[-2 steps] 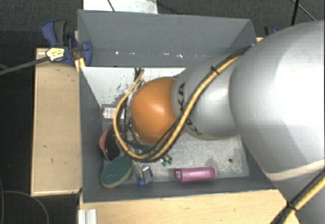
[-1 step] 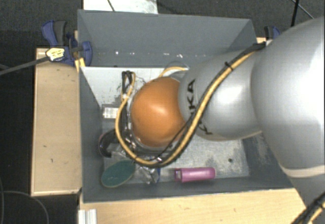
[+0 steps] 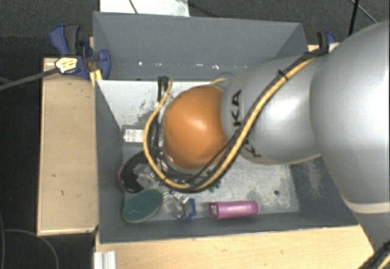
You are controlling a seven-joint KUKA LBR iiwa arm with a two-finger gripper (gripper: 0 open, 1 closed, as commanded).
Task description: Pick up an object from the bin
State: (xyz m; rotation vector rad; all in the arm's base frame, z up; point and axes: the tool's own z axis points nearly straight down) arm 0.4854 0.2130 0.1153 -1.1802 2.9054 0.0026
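Note:
The dark body of my gripper (image 3: 164,169) peeks out below the arm's orange cover, low over the bin's front left part. Just to its left lies a black round thing (image 3: 130,176). In front of that lies a dark green oval thing (image 3: 142,205). A small heap of clear and blue bits (image 3: 181,204) sits right under the gripper. A pink-purple cylinder (image 3: 234,208) lies on its side near the front wall, to the gripper's right.
A small white and clear piece (image 3: 133,135) lies by the left wall, farther back. The arm and its orange cover hide the middle and right of the bin floor. Speckled bare floor shows at the front right.

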